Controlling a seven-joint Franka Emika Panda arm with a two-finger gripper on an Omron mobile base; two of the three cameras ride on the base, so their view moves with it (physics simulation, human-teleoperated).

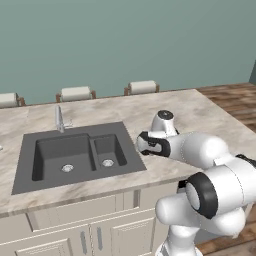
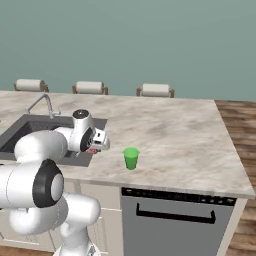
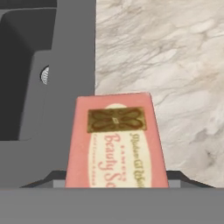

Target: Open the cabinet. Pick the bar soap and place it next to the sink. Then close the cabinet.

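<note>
Hand view: bar soap (image 3: 116, 142) is held gripped in the gripper (image 3: 116, 181), long axis pointing away, straddling the sink's (image 3: 65, 61) right rim and the marble counter (image 3: 175, 65).

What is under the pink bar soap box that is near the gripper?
Under the pink bar soap box lie the dark grey sink's rim and the edge of the beige marble counter. The spot directly beneath it, and whether it touches them, is covered.
</note>
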